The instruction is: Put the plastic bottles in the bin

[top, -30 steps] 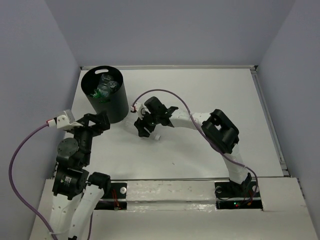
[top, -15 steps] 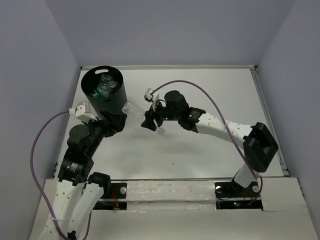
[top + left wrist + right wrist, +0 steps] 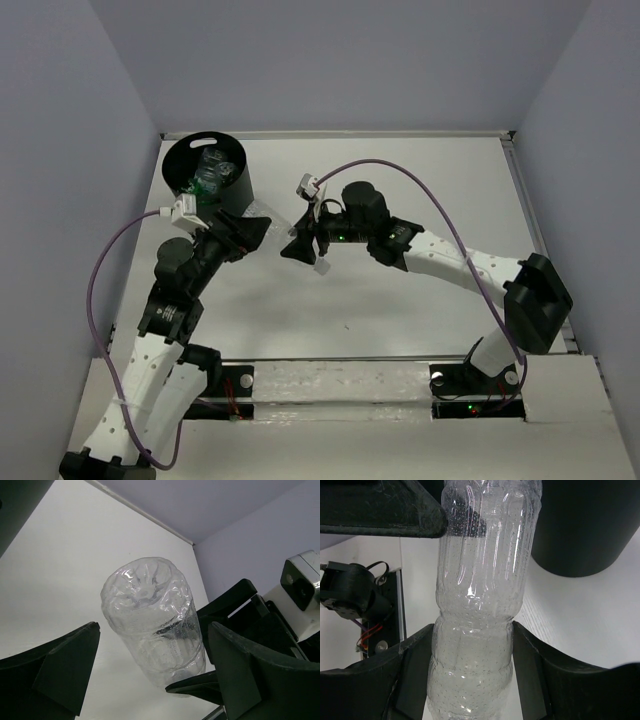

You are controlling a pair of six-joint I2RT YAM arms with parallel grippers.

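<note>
The plain clear bottle is gripped at its upper body by my right gripper and held above the table, right of the black bin. In the left wrist view the bottle points its ribbed base at the camera. My left gripper is open, its fingers standing wide on both sides of the bottle's base without touching it. In the top view the left gripper and right gripper stand apart beside the bin, with much of the bottle showing between them. The bin holds a green bottle and clear bottles.
The bin's dark wall stands close behind the held bottle. A purple cable loops over the right arm, another hangs off the left arm. Walls close the table at the back and sides.
My left arm has swung right and forward until its open fingers straddle the bottle's base. My right gripper has lifted the clear bottle.
</note>
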